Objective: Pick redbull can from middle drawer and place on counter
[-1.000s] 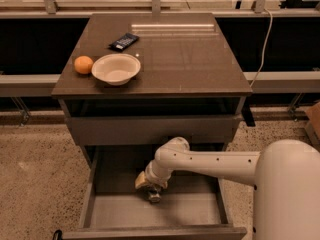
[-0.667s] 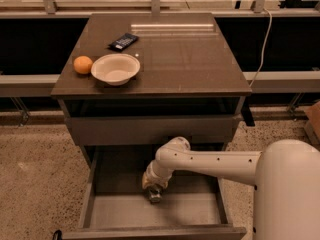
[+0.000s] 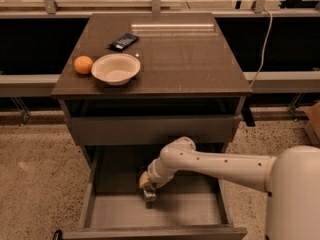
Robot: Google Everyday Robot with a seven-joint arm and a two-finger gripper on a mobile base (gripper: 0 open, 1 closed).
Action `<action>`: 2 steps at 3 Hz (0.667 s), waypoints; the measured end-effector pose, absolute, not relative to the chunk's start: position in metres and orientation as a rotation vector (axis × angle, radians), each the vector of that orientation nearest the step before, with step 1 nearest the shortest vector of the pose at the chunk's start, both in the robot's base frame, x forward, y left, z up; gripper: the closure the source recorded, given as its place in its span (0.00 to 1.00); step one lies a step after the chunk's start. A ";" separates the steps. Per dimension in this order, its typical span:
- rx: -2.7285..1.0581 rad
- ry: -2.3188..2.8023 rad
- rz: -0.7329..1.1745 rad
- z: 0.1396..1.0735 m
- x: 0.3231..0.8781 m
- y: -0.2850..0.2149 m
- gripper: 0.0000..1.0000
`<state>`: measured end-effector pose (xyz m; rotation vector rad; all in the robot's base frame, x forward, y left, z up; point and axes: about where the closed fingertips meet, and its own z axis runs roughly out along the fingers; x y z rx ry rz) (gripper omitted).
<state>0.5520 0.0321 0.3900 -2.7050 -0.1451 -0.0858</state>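
Note:
The middle drawer (image 3: 90, 204) stands pulled out at the bottom of the cabinet, showing its light grey floor. My arm reaches down into it from the right, and the gripper (image 3: 149, 193) hangs just above the floor near the drawer's middle. A small shiny grey piece shows at its tip. I cannot tell whether this is the redbull can or part of the gripper. The counter (image 3: 190, 59) is the dark glossy slab on top of the cabinet.
On the counter's left part sit a white bowl (image 3: 116, 68), an orange (image 3: 83, 64) and a flat dark packet (image 3: 123, 41). The shallower drawer (image 3: 150, 129) under the slab overhangs the back of the open drawer. A cable (image 3: 262, 44) hangs at the right.
The gripper end is still at about the same height in the drawer. The things on the counter have not moved.

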 end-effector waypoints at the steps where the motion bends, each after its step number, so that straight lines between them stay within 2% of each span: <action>1: -2.510 -0.158 -0.134 0.459 0.540 0.037 1.00; 2: -2.287 -0.165 -0.125 0.535 0.521 0.031 1.00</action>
